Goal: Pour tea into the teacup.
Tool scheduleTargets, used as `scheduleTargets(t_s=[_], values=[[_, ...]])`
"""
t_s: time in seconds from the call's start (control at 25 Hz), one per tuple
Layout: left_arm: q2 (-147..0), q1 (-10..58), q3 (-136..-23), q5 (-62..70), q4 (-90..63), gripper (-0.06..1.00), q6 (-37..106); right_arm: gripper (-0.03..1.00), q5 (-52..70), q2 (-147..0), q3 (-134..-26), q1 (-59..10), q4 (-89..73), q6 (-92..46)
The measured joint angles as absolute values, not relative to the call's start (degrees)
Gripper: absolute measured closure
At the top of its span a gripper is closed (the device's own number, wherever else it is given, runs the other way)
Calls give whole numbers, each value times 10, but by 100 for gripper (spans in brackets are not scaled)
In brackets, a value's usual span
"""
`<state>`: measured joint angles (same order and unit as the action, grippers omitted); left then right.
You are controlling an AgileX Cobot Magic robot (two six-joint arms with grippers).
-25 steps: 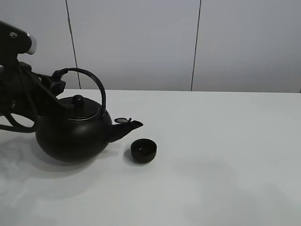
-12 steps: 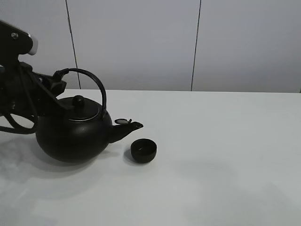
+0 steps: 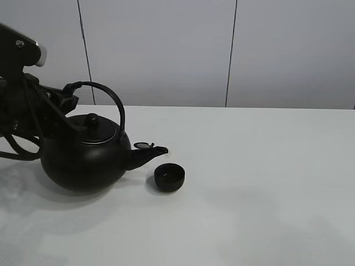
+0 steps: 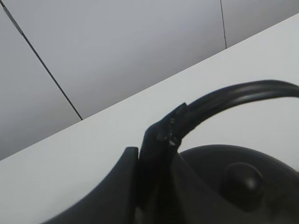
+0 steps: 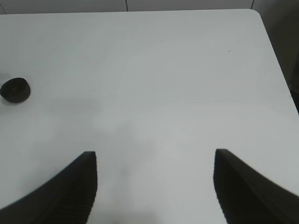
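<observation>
A big black round kettle stands left of centre on the white table, tipped slightly with its spout over the rim of the teacup. The teacup is tiny, black and handleless, and sits just right of the spout; it also shows far off as the teacup. My left gripper is shut on the rear end of the kettle's arched handle, seen close as my left gripper above the lid knob. My right gripper hangs open over bare table with nothing between its fingers.
Grey wall panels run behind the table's far edge. The table's right edge and rounded corner lie beyond the right gripper.
The kettle has tipped a little further, its spout tip dropping slightly toward the teacup. A pale glint now shows at the spout tip. The teacup has not moved.
</observation>
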<state>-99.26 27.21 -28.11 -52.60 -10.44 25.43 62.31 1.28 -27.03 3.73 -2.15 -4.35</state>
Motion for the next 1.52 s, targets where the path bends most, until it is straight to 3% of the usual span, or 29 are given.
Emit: scheduleTargets(t_s=[0.92, 1.28, 1.52], values=[[-993, 272, -281, -506, -104, 83, 271, 48, 623, 13, -270, 37, -22, -44], [-993, 263, -267, -543, -112, 83, 112, 48, 622, 13, -270, 37, -22, -44], [-993, 196, -237, -570, -43, 83, 37, 48, 622, 13, -270, 37, -22, -44]])
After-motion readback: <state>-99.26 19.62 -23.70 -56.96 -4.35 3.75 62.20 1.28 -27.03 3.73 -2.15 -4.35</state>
